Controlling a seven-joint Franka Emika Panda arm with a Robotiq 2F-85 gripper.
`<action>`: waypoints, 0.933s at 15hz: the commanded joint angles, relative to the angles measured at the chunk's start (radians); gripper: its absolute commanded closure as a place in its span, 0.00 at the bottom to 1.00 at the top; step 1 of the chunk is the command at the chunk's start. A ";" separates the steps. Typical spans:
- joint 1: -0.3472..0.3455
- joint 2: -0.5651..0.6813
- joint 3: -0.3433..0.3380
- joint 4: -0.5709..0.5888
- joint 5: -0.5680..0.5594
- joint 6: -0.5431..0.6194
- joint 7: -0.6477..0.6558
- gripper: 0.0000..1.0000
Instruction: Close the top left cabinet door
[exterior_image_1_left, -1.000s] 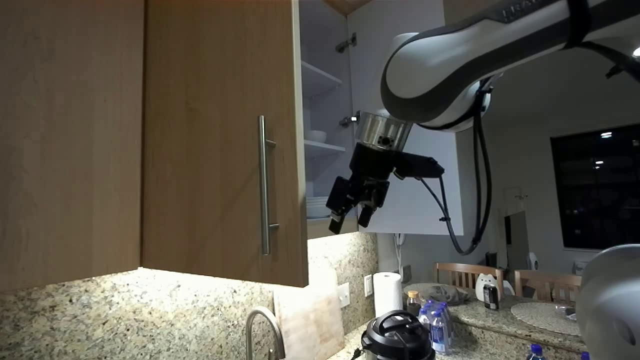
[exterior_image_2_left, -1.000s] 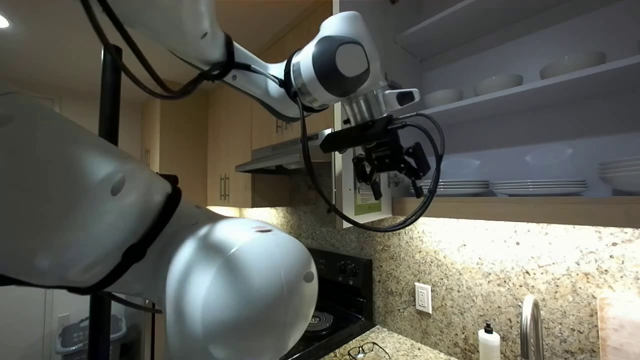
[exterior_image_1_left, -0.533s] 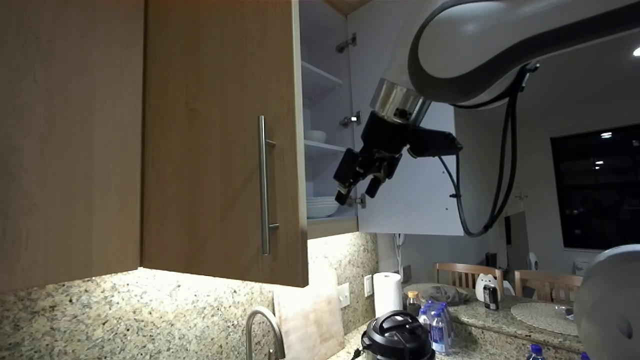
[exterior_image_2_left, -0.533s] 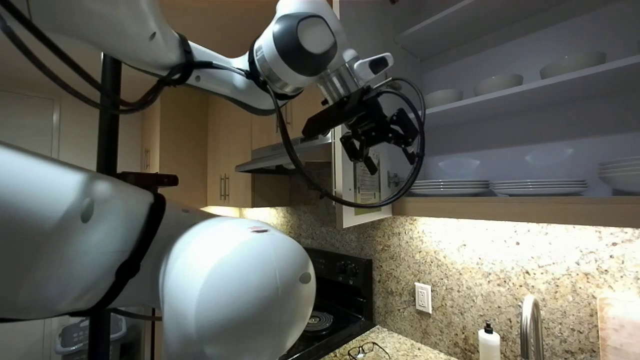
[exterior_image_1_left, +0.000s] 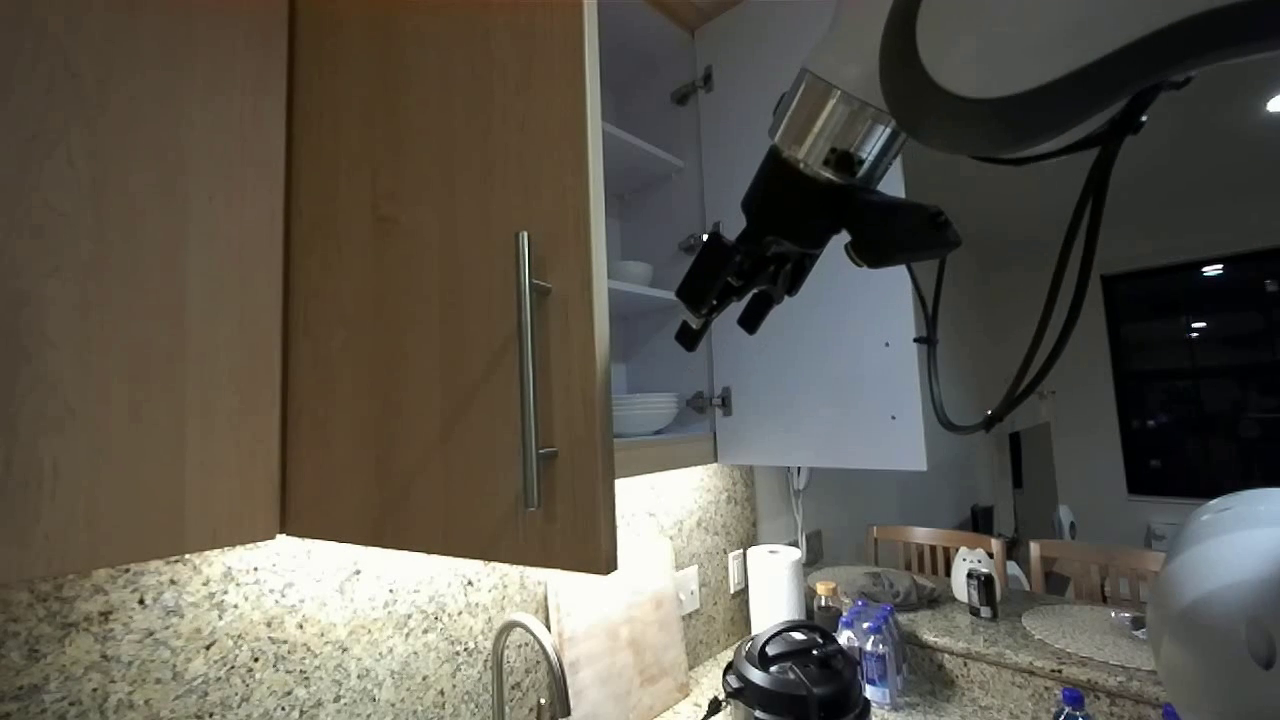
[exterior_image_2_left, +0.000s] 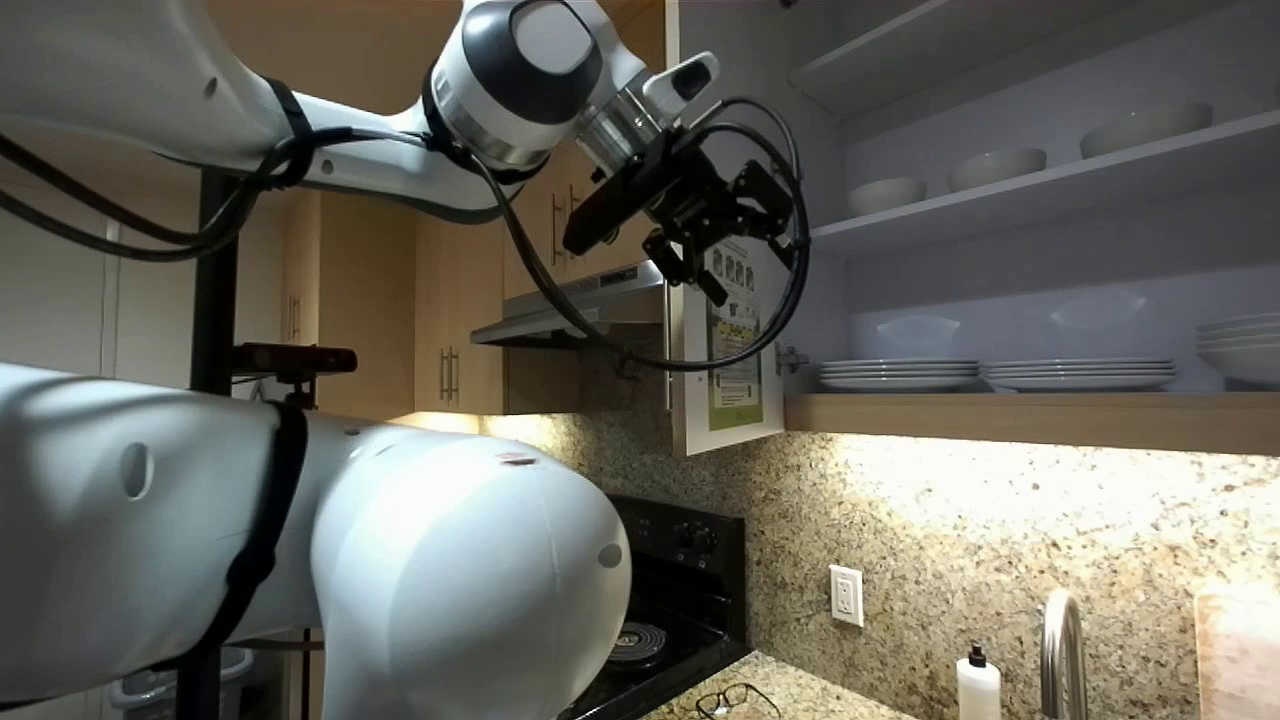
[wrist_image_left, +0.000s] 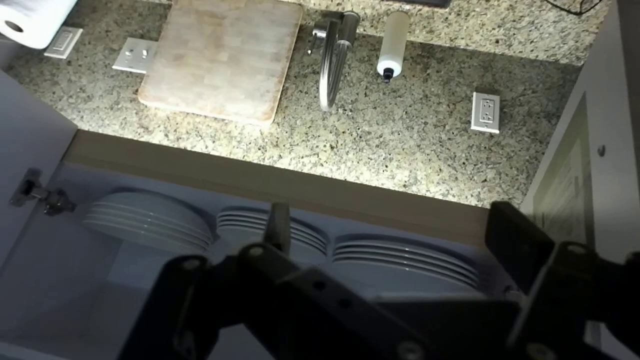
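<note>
Behind open wood-grain cabinet door (exterior_image_1_left: 430, 300) (top cropped); dishes (exterior_image_1_left: 645, 413) partly hidden; gripper (exterior_image_1_left: 722, 325) spread

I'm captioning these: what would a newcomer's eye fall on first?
Probably the white robot arm, large at the left of an exterior view, its black gripper open by the cabinet. Next, the tall wood-grain door, standing open left of centre in an exterior view. Then the white plates stacked low in the cabinet.
</note>
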 joint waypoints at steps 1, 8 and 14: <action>-0.002 -0.034 0.033 -0.002 -0.041 0.035 0.035 0.00; 0.003 -0.083 0.088 0.005 -0.061 0.079 0.033 0.00; 0.013 -0.092 0.130 0.037 -0.071 0.082 0.022 0.00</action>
